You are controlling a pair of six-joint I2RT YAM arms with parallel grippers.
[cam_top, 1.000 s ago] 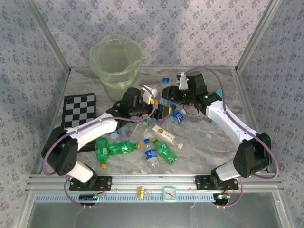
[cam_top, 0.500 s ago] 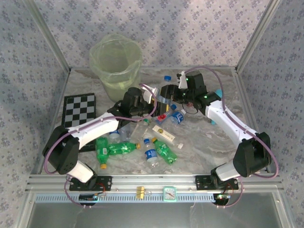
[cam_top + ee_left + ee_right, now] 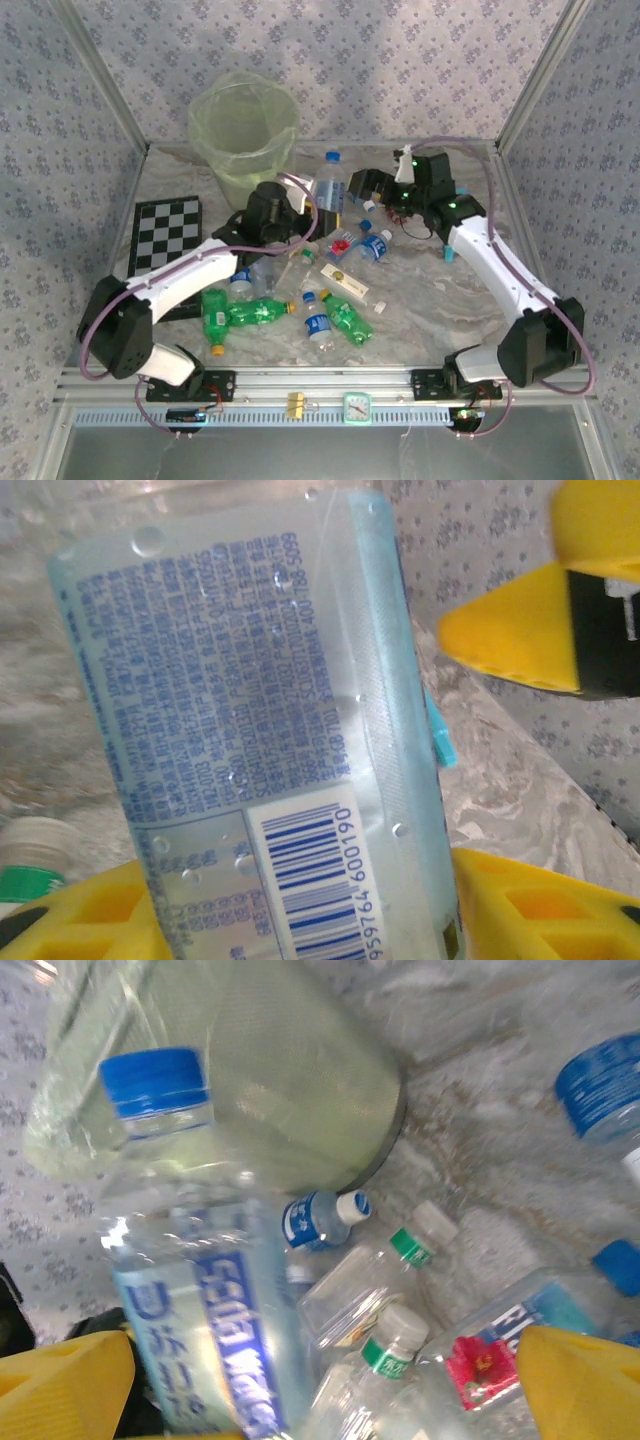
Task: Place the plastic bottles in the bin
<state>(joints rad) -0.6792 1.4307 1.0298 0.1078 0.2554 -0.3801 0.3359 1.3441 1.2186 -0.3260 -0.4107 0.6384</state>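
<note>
1. A clear bottle [image 3: 331, 180] with a blue cap is held upright just right of the bin [image 3: 250, 150], not yet over its mouth.
2. It is clamped around its labelled body by the left claw [image 3: 315, 198], cap upward, probably so that it can be lifted over the bin's rim and dropped in.
3. The right claw [image 3: 352, 190] is spread wide with nothing gripped, on the side of that bottle away from the bin.
4. The remaining bottles [image 3: 250, 312], green and clear, are left scattered on the surface [image 3: 430, 290], nearer the arm bases than the bin.
5. The left arm is raised and stretched towards the bin. The right arm is extended far forward, its wrist turned towards the bin.
</note>
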